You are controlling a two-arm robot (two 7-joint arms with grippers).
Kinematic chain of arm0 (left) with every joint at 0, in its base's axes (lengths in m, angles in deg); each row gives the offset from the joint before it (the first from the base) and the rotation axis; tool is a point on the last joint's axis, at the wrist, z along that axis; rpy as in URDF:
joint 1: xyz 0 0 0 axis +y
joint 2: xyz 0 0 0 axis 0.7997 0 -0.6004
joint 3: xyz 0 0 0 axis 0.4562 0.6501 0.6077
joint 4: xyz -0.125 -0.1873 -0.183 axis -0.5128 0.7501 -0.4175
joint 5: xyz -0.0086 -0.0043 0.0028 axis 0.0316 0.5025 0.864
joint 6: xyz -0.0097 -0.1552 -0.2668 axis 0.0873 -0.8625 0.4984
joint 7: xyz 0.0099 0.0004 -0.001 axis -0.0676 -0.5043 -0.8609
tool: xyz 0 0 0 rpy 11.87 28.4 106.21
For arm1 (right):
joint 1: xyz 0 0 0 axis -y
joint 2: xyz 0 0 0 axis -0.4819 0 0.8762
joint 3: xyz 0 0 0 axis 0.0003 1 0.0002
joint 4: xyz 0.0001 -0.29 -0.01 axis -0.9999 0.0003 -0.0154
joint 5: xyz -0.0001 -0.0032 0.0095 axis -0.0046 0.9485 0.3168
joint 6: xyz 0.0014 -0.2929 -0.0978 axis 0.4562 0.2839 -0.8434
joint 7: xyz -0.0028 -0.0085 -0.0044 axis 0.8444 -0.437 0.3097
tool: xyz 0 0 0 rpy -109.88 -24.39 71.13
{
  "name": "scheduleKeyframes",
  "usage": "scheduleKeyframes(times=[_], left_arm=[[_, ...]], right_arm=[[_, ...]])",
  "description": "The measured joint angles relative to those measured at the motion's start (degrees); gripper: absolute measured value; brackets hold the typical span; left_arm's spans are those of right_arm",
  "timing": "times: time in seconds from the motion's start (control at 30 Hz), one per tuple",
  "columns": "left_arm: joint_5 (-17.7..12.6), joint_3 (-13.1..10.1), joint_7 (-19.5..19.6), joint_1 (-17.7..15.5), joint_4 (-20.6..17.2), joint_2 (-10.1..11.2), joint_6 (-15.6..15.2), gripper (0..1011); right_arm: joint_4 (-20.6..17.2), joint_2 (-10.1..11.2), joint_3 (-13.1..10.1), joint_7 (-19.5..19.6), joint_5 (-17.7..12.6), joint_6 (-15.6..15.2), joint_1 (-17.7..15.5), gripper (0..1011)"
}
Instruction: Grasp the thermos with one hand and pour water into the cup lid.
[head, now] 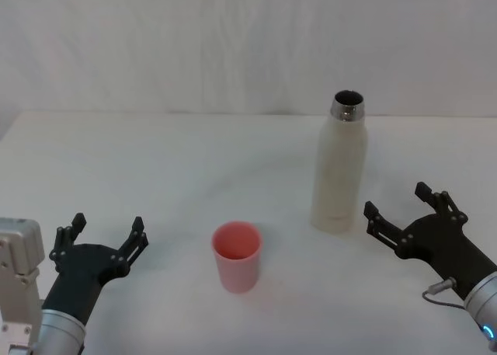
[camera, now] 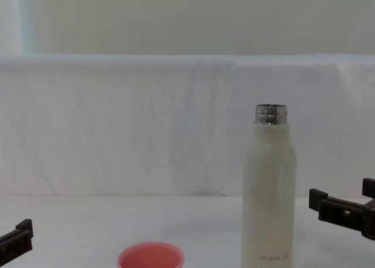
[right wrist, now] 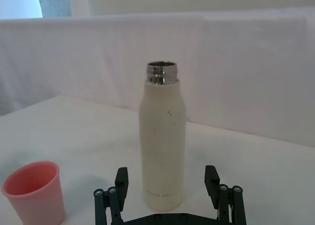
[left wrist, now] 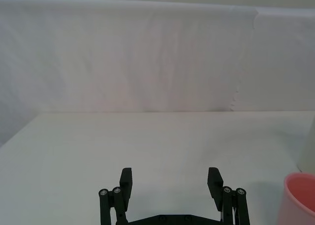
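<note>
Fingers of my right gripper (head: 397, 210) spread wide and empty just beside the upright thermos (head: 339, 171), lined up to clasp it, cup lid (head: 236, 255) waiting near the worktop's (head: 155, 161) front edge.

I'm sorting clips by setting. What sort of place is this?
Probably a robot test bench, not a home: a white-draped table with a white cloth backdrop, holding just a thermos and a cup lid, with the left hand and right hand open.
</note>
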Motion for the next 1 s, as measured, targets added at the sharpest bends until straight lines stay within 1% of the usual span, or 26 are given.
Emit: scheduleKeyframes(times=[0.27, 0.37, 0.5, 0.7, 1.0], left_arm=[[0.00, 0.00, 0.00, 0.00, 0.00, 0.00, 0.00, 1001], [0.00, 0.00, 0.00, 0.00, 0.00, 0.00, 0.00, 1001], [0.00, 0.00, 0.00, 0.00, 0.00, 0.00, 0.00, 1001], [0.00, 0.00, 0.00, 0.00, 0.00, 0.00, 0.00, 1001], [0.00, 0.00, 0.00, 0.00, 0.00, 0.00, 0.00, 1001]], right_arm=[[3.77, 0.77, 0.89, -1.70, -2.15, 0.90, 2.18, 1001], [5.88, 0.88, 1.63, -2.04, -2.70, 1.28, 3.72, 1001], [7.41, 0.89, 2.28, -2.07, -2.91, 1.39, 4.92, 1001], [10.41, 0.70, 3.65, -2.06, -2.98, 1.38, 7.81, 1001], [12.91, 0.38, 4.85, -1.79, -2.80, 0.80, 10.83, 1001]])
